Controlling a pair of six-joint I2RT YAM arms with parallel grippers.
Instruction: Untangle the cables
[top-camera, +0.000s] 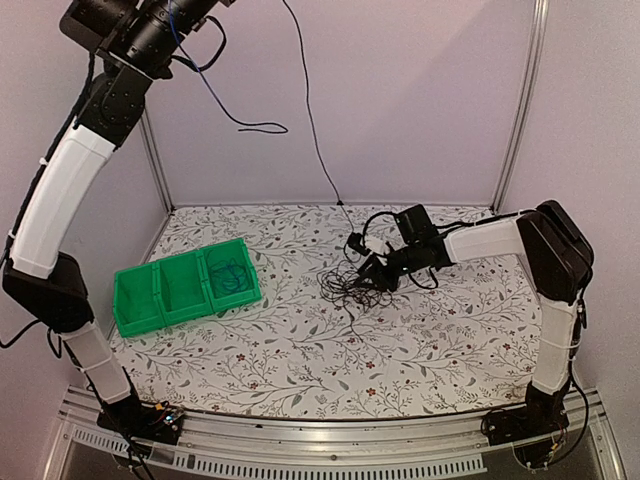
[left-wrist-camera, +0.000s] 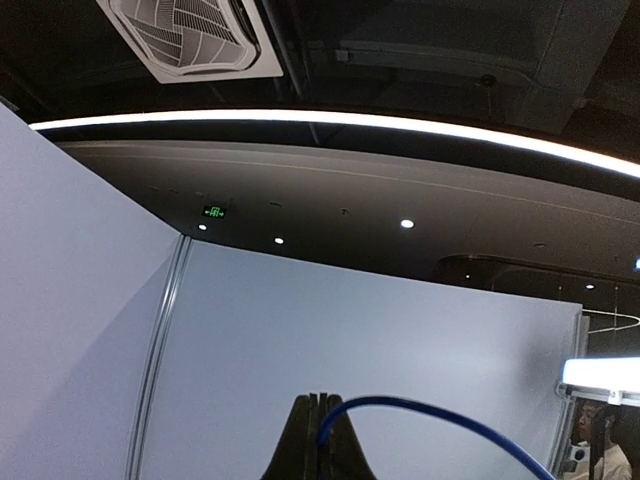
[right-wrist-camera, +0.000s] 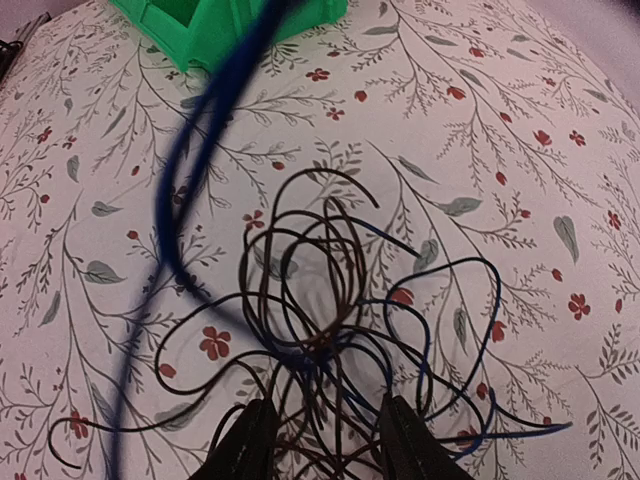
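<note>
A tangle of thin black and blue cables (top-camera: 352, 287) lies on the floral table right of centre. My right gripper (top-camera: 373, 272) is low over it. In the right wrist view the gripper (right-wrist-camera: 328, 440) is open, its fingers (right-wrist-camera: 248, 445) either side of the tangle's (right-wrist-camera: 320, 320) near part. A blue cable (right-wrist-camera: 170, 230) rises out of the tangle, blurred and close to the camera. My left arm (top-camera: 150, 35) is raised high at the top left, its fingers cut off by the frame. In the left wrist view the left gripper (left-wrist-camera: 323, 420) is shut on the blue cable (left-wrist-camera: 450, 415).
A green three-compartment bin (top-camera: 160, 305) stands at the table's left, with a small coiled cable bundle (top-camera: 232, 277) in its right compartment. A thin cable (top-camera: 310, 130) hangs down in front of the back wall to the tangle. White walls and metal posts enclose the table.
</note>
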